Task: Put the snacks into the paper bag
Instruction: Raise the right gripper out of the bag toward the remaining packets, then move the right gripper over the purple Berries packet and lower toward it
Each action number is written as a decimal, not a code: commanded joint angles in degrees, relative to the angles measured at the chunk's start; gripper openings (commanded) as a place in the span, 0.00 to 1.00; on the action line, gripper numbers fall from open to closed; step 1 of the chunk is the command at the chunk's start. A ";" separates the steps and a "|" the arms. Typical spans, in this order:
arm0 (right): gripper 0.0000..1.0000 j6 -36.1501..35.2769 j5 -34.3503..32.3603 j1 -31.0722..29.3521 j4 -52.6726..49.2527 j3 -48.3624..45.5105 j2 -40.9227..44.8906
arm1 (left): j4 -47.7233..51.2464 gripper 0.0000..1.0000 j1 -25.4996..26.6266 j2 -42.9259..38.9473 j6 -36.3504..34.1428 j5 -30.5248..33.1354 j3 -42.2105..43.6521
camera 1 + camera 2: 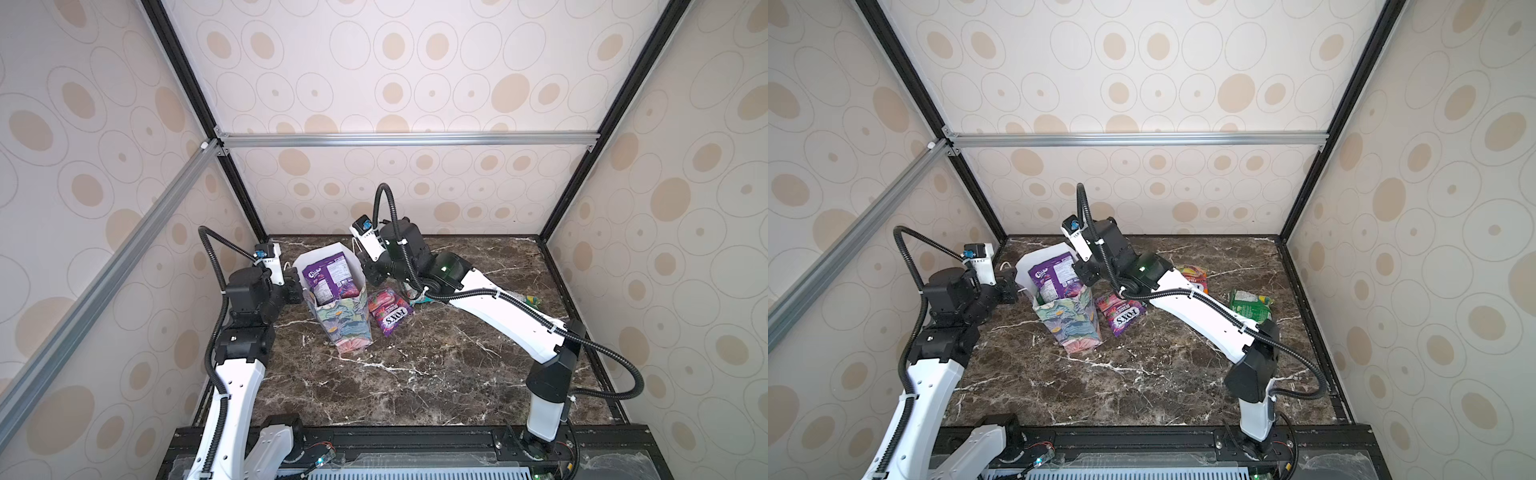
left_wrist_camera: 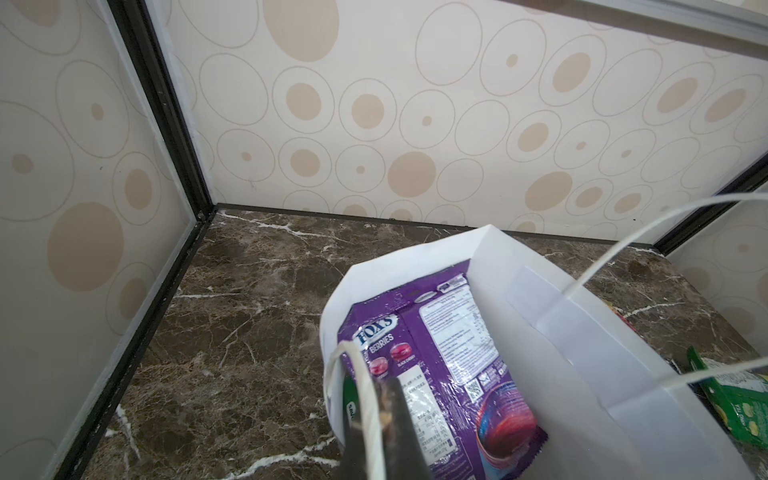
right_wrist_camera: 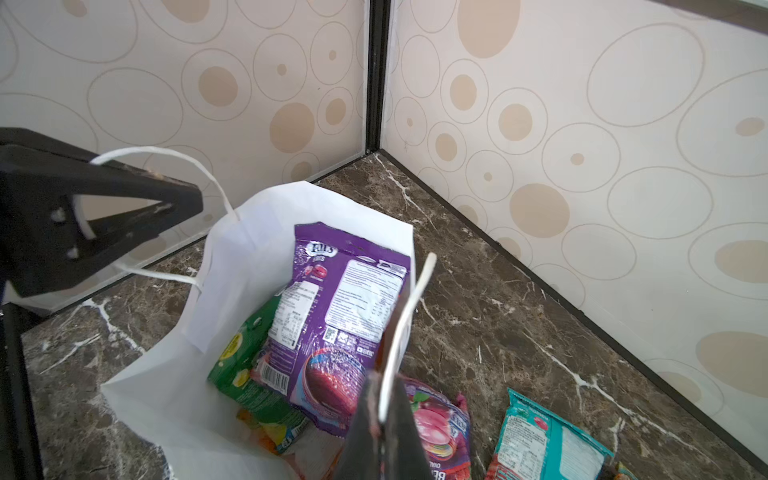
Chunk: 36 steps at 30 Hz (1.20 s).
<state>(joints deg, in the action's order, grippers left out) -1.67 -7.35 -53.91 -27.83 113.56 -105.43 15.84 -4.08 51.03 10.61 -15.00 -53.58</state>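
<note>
The left gripper [image 2: 376,411] is clamped on one white cord handle [image 2: 365,399] of the paper bag [image 1: 340,320]. The right gripper [image 3: 384,415] is clamped on the opposite handle [image 3: 404,322]. The bag stands on the marble table [image 1: 415,374], mouth open. Inside lie a purple packet [image 3: 345,307] and a green packet [image 3: 245,374], with possibly a third beneath. A pink-red packet [image 1: 388,311] lies just beside the bag.

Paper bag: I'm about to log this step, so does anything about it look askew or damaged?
No damage shows. The bag stands upright, its mouth held open by the left gripper and right gripper, each shut on a cord handle. The purple packet inside stands on end rather than flat.
</note>
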 commanded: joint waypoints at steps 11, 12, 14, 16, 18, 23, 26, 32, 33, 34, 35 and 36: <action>0.50 1.03 -2.59 -0.09 3.60 -6.17 6.80 | -0.84 0.00 -0.41 -1.07 -1.65 1.60 0.28; 0.52 1.27 -2.62 -0.05 4.63 -8.01 8.31 | -0.82 0.00 -0.41 -1.09 -1.66 1.71 0.28; 0.55 2.18 -3.15 0.33 7.26 -12.60 12.06 | -0.73 0.00 -0.39 -1.12 -1.69 2.16 0.40; 0.57 3.83 -3.02 1.15 9.40 -17.42 15.97 | -0.72 0.00 -0.45 -1.15 -1.64 2.59 0.38; 0.58 6.13 -2.14 2.51 11.69 -22.75 19.83 | -0.58 0.00 -0.49 -1.26 -1.71 3.03 0.46; 0.58 11.84 -1.05 6.63 14.01 -34.40 27.56 | -0.46 0.00 -0.49 -1.22 -1.66 3.67 0.49; 0.58 14.41 -0.74 8.48 13.60 -39.48 29.75 | -0.45 0.00 -0.49 -1.02 -1.68 4.01 0.49; 0.58 18.85 2.38 12.60 15.29 -48.49 32.35 | -0.34 0.00 -0.49 -0.40 -1.65 3.58 0.40; 0.57 19.76 3.75 13.40 15.99 -49.76 32.48 | -0.22 0.00 -0.46 -0.29 -1.65 3.68 0.33; 0.56 20.80 4.46 13.88 16.51 -50.78 32.40 | -0.18 0.00 -0.45 -0.30 -1.65 3.64 0.22; 0.56 21.58 4.83 14.10 17.16 -51.87 32.21 | -0.15 0.00 -0.48 -0.31 -1.66 3.50 0.23; 0.56 22.15 5.23 14.25 17.88 -52.65 31.98 | -0.15 0.00 -0.48 -0.25 -1.72 3.50 0.22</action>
<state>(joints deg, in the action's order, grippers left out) 15.97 -5.52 -40.77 -13.41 63.64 -74.59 15.88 -4.14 50.59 10.24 -11.60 -52.95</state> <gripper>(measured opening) 0.567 0.048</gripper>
